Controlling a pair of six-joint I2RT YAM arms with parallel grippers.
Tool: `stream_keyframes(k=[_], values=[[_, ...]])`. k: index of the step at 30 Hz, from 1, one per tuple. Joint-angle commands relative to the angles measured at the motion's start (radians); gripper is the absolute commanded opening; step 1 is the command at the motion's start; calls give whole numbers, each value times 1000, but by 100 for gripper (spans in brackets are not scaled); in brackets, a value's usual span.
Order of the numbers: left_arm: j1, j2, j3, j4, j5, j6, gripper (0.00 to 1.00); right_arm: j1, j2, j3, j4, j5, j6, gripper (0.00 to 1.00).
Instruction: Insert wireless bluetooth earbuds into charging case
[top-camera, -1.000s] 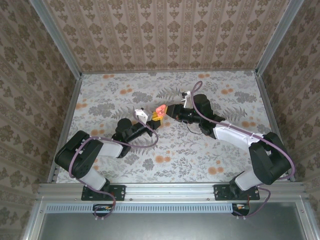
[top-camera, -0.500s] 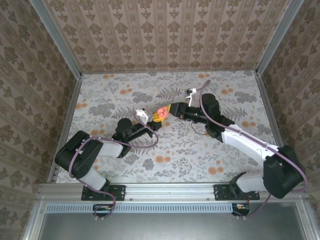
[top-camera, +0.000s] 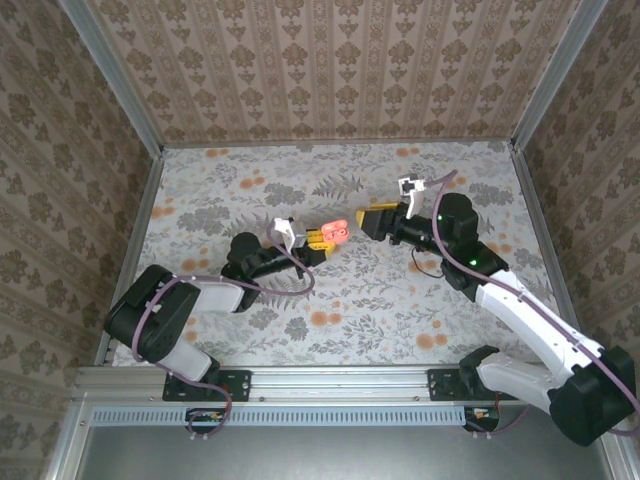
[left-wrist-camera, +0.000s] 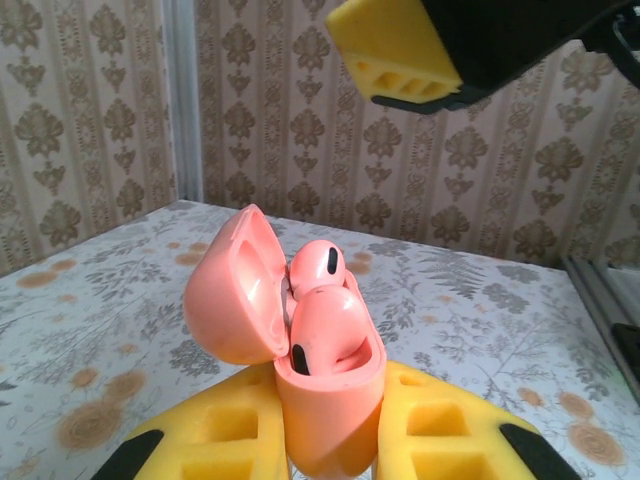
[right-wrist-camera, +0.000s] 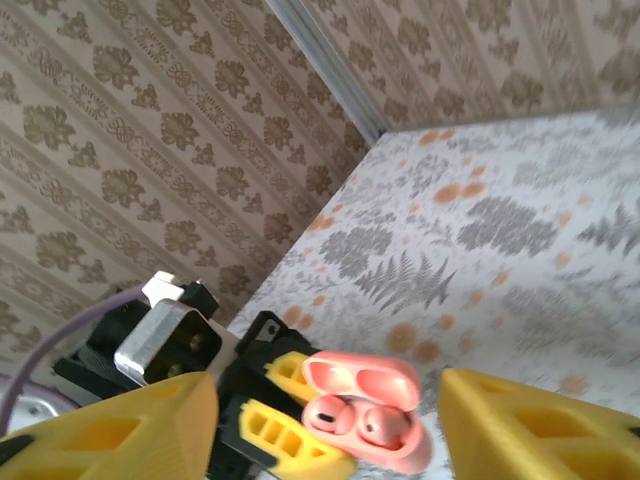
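- Clamped by the left end effector (left-wrist-camera: 335, 430) around its lower body: the charging case (left-wrist-camera: 335, 375), lid (left-wrist-camera: 235, 295) open, near the middle of the desk (top-camera: 300, 180).
- Spread wide and empty, just right of it: the right end effector (top-camera: 378, 220).
- Seated inside: both earbuds (left-wrist-camera: 318, 268).
- Probably light, rigid and slick; best pinched on the flat sides, clear of the hinge.
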Motion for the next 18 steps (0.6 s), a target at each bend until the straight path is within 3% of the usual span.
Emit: stream_keyframes(k=[1,3,6,10,18], values=[[20,-31,35,26,122,-35,0,-33,-43,-12,-25,-74,-203,68],[31,-34,44,26,157,-43,0,-59,-49,-11,-22,-145,-287,75],[45,-34,57,26,206,-53,0,-74,-51,-7,-47,-224,-432,77],[51,-36,73,22,248,-56,0,-78,-43,-14,-70,-320,-602,88],[51,-38,92,20,293,-59,0,-80,84,105,-325,-473,-1008,89]])
